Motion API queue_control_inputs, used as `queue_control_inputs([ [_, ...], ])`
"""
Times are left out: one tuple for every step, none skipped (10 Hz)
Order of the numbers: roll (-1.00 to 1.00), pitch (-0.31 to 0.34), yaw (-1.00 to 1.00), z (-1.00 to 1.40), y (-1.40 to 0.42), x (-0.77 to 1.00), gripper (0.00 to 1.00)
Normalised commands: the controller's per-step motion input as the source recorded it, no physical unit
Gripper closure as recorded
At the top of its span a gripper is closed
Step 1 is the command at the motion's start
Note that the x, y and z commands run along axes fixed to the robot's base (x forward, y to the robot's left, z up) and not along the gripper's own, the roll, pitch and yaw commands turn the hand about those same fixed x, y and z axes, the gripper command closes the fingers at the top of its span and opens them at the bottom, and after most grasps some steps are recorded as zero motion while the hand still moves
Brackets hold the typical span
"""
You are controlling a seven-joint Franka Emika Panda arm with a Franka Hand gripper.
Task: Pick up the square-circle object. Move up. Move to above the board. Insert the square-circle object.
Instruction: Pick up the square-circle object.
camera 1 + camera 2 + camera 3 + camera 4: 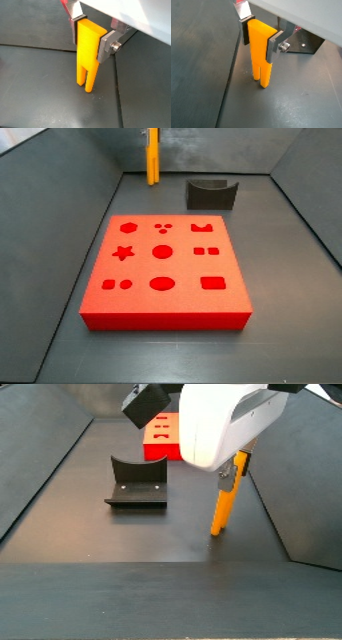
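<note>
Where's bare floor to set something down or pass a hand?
Free: the floor strips flanking the red board and the stretch in front of it. Crowded: the far end, where the gripper clamps the yellow bar beside the dark fixture.

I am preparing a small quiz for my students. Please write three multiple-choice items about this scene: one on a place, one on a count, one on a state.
1. Where is the square-circle object?
A. lying on the board
B. upright between the fingers, away from the board
C. inside the fixture

2. How many rows of holes does the board have?
A. two
B. three
C. five

3. What is the state of the gripper?
A. shut on the square-circle object
B. open and empty
C. shut on nothing

Answers: 1 B, the fingers flank the upright bar, apart from the board; 2 B, a side view shows three rows; 3 A, both wrist views show the plates against the bar.
</note>
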Motion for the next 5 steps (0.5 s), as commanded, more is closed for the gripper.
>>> queue_control_inputs([
  [0.00, 0.000, 0.00, 0.00, 0.00, 0.00, 1.00],
  [0.00, 0.000, 0.00, 0.00, 0.00, 0.00, 1.00],
  [0.00, 0.000, 0.00, 0.00, 0.00, 0.00, 1.00],
  [0.00, 0.000, 0.00, 0.00, 0.00, 0.00, 1.00],
  [0.00, 0.000, 0.00, 0.00, 0.00, 0.00, 1.00],
])
